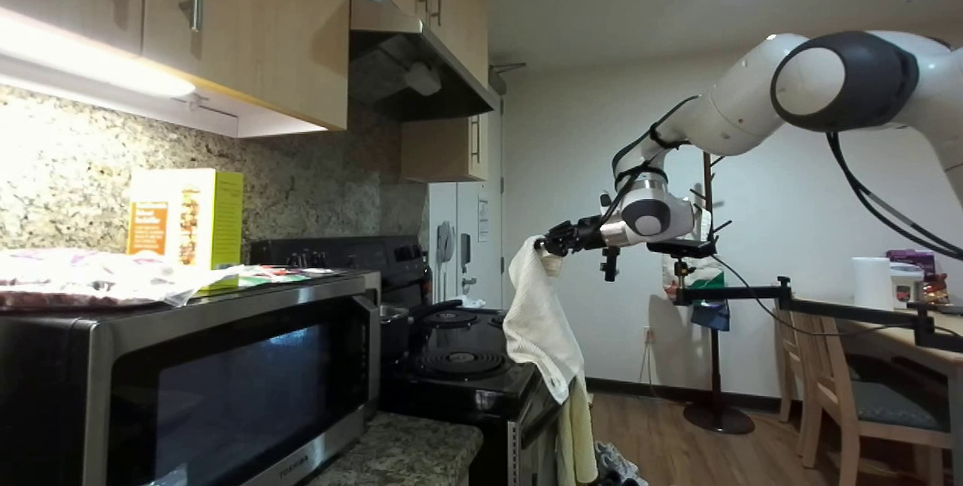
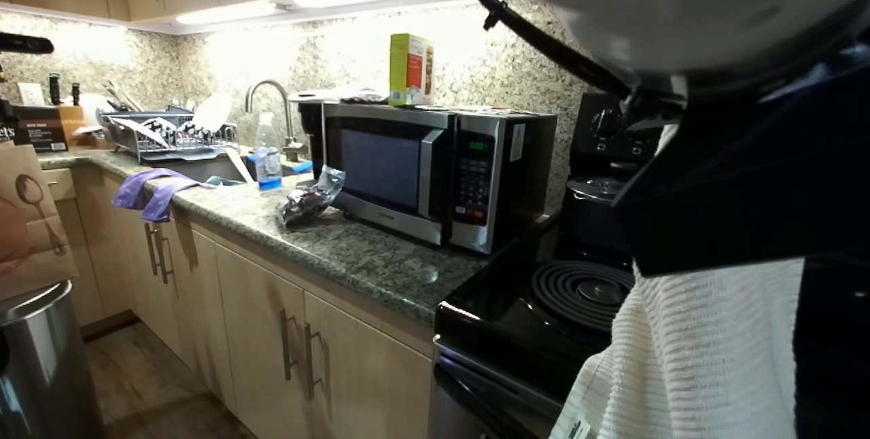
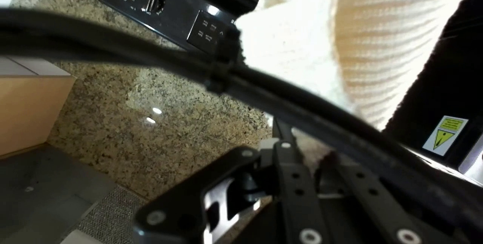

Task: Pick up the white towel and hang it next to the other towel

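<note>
The white towel (image 1: 538,320) hangs in loose folds from my gripper (image 1: 549,244), above and in front of the stove's front edge in an exterior view. My gripper is shut on its top end. The towel's lower end hangs just over a pale yellow towel (image 1: 577,433), which hangs at the oven's front. The oven handle (image 2: 476,391) shows in an exterior view, beside the ribbed white towel (image 2: 714,350); the arm hides the gripper there. In the wrist view the white towel (image 3: 362,40) is beyond the jaws, and a cable hides the fingertips. The yellow towel is not visible there.
The stove (image 1: 481,388) has coil burners and a pot (image 2: 595,215). A microwave (image 1: 248,388) stands on the counter beside it, with a box (image 1: 188,215) on top. A range hood (image 1: 421,57) overhangs the stove. A coat rack (image 1: 715,366) and chairs (image 1: 835,388) stand behind.
</note>
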